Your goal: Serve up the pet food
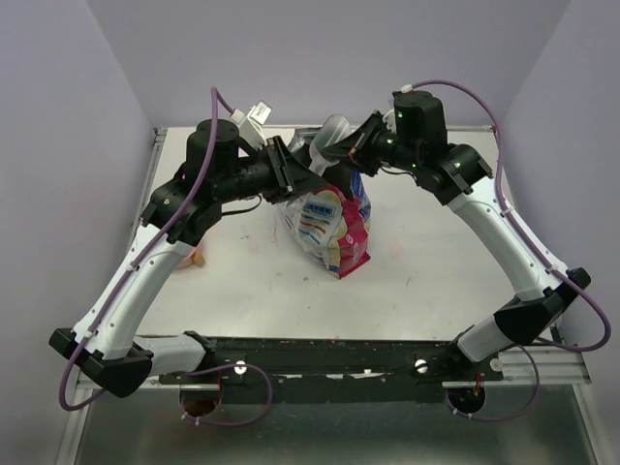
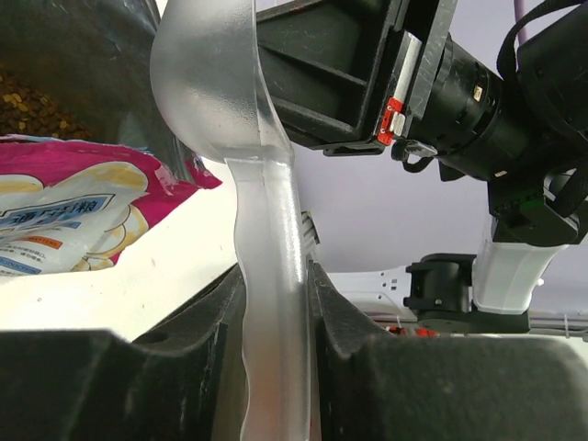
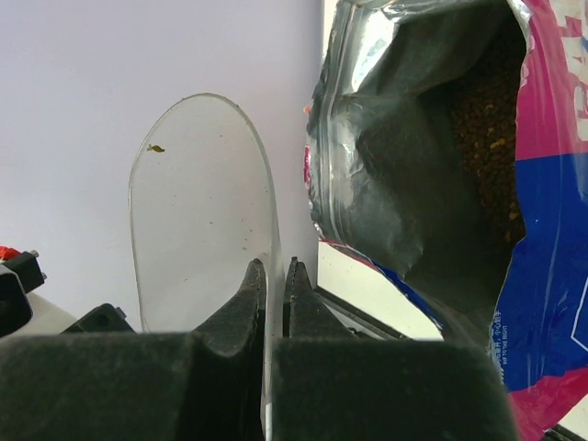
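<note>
The pink, white and blue bag stands open at the back centre of the table. Dark brown kibble shows inside its mouth, and also in the left wrist view. The clear plastic scoop is held in the air above the bag's mouth. My left gripper is shut on the scoop's handle, with the bowl beyond the fingertips. My right gripper is shut on the thin wall of the scoop bowl, over the bag's mouth. The scoop holds only a crumb.
A salmon-pink bowl peeks out from under my left arm at the table's left. Purple walls close in the back and sides. The table's front rail carries both arm bases.
</note>
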You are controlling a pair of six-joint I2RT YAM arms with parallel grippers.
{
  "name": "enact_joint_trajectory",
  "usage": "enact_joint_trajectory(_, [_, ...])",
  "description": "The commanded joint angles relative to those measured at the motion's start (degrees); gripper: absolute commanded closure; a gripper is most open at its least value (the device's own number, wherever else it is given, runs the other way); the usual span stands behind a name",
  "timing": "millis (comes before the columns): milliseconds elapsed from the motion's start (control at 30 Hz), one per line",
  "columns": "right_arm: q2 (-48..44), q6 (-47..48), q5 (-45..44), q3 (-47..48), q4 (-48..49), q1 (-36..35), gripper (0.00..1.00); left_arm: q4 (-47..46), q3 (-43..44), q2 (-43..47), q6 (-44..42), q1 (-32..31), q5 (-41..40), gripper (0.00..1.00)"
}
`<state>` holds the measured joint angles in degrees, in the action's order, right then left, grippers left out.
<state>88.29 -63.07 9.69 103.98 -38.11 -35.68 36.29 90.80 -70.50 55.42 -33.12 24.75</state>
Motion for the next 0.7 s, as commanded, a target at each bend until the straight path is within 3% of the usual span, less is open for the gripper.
enact_joint_trajectory(0, [-0.3, 1.4, -1.1, 1.1, -0.7, -0.4, 0.95, 2.4, 2.4, -0.3, -2.5, -0.1, -1.0, 0.89])
enact_joint_trajectory(67, [-0.8, 4.5, 0.3, 1.0, 0.4, -0.4, 0.8, 5.0, 3.8, -0.5, -3.6, -0.1, -3.1, 0.99])
enact_joint_trajectory(100, [-0.7, 7.5, 1.0, 1.6, 0.5, -0.4, 0.65, 6.8, 4.2, -0.2, -4.3, 0.0, -5.1, 1.0])
enact_joint_trajectory(133, [-0.1, 11.6, 0.9, 2.9, -1.2, -0.4, 0.42, 7.6, 4.2, 0.6, -5.1, 0.2, -6.6, 1.0])
enact_joint_trajectory(200, [0.7, 19.3, 0.7, 5.7, -4.4, -0.4, 0.17, 9.1, 3.7, 2.5, -6.6, 1.1, -8.5, 1.0])
enact_joint_trajectory(233, [0.8, 23.1, 1.1, 6.8, -5.0, -0.4, 0.1, 10.1, 3.2, 4.0, -7.4, 1.7, -8.9, 1.0])
enact_joint_trajectory(367, [0.6, 33.5, 1.0, 9.3, -7.4, -0.4, 0.02, 12.3, 0.1, 8.5, -9.5, 4.7, -9.0, 1.0])
enact_joint_trajectory(533, [2.5, 42.6, -13.0, 8.9, -13.2, -0.4, 0.0, 22.5, 2.1, 11.6, -10.9, 6.0, -11.6, 1.0])
enact_joint_trajectory(667, [6.4, 47.0, -18.9, 11.3, -15.6, -0.4, 0.0, 28.4, 1.6, 13.3, -8.9, 6.2, -10.9, 1.0])
